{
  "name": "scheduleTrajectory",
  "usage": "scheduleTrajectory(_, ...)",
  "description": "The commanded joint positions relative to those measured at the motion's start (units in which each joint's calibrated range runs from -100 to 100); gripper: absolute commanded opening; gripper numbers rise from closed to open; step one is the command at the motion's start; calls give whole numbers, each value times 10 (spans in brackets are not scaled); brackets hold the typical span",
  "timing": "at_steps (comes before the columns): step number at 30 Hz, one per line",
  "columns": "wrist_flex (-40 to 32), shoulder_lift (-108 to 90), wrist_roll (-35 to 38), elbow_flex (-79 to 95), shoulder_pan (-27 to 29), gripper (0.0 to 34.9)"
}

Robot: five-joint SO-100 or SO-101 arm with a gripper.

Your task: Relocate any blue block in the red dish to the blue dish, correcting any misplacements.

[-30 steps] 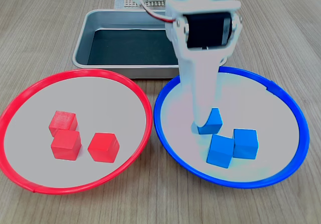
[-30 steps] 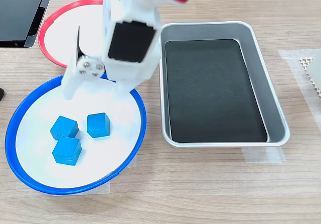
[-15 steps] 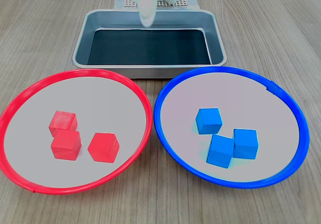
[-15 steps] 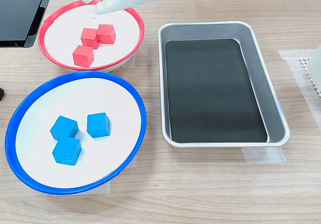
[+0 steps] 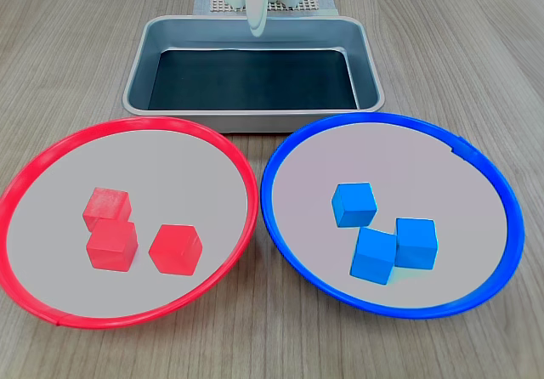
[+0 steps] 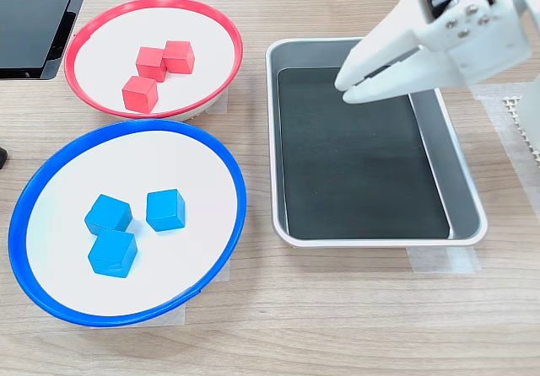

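Red dish (image 5: 223,148): 3 red cubes (image 5: 110,244) only. Blue dish (image 5: 280,148): 3 blue blocks (image 5: 354,204), mid-dish. Gripper (image 6: 353,82) over tray (image 6: 463,169), jaws nearly closed, empty. Judgement: sort done; park clear, don't re-pick.

this looks like a robot lab or test room. a pale wood-look surface (image 6: 337,308) holds a shiny metal tray (image 6: 462,174) stuck down with clear tape (image 6: 439,260), beside a white plastic robot arm (image 6: 472,30).
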Motion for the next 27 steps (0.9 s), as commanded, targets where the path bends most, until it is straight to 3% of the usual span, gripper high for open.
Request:
scheduleTrajectory(1,30,-69,-4,39,-5,3)
scheduleTrajectory(27,71,-144,-10,83,-2,3)
